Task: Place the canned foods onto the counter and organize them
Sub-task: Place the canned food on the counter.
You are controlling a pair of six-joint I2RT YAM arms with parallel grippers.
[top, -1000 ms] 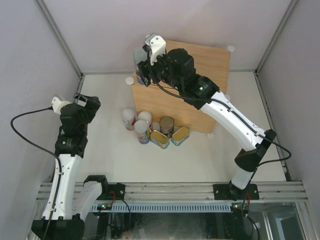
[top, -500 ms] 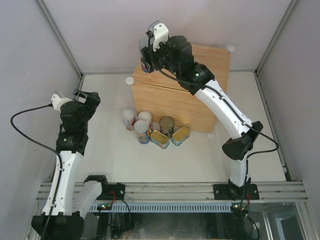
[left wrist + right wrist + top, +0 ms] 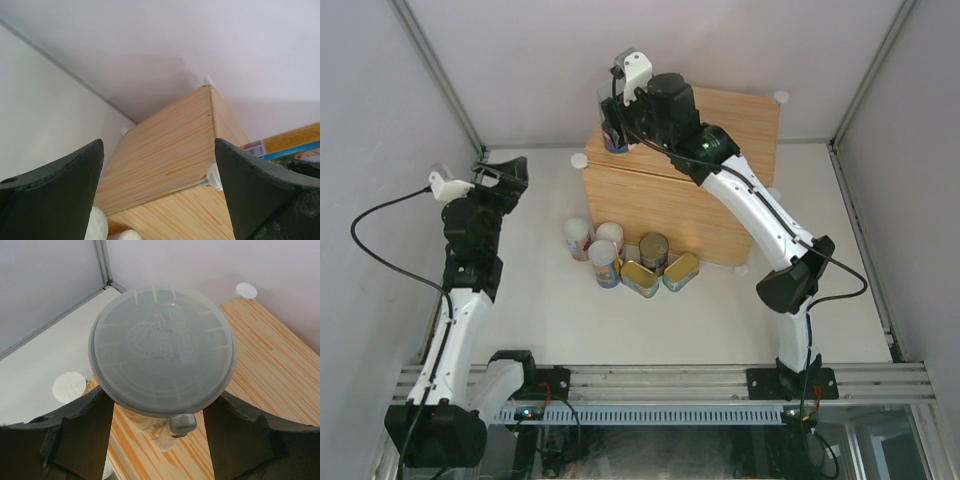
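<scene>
Since a second ago the tall can [image 3: 161, 347] with the pale lid has come a little lower over the far left corner of the counter [image 3: 720, 185], and the left arm [image 3: 470, 240] has lifted and turned toward the counter. This can sits between the right jaws, which are closed on its sides below the lid. It is upright over the corner, but I cannot tell if its bottom touches the wood already. To do this step well, I think the right arm [image 3: 760, 215] should lower it straight and keep it a little inside the two edges and the white corner knob [image 3: 68, 386]. It should open only when the can rests flat, so that it does not tip off. Starting in the corner also leaves room for a tidy row. On the part of the top that shows, no other can stands. Six more wait in a close group on the white surface [image 3: 540, 310] just before the counter: three tall cans [image 3: 603, 262], one dark can [image 3: 653, 250] and two flat gold tins [image 3: 640, 278]. All are shut, so their contents do not show, and the counter looks like a closed box. The left jaws are spread wide with nothing between them, raised at the left of the group.
</scene>
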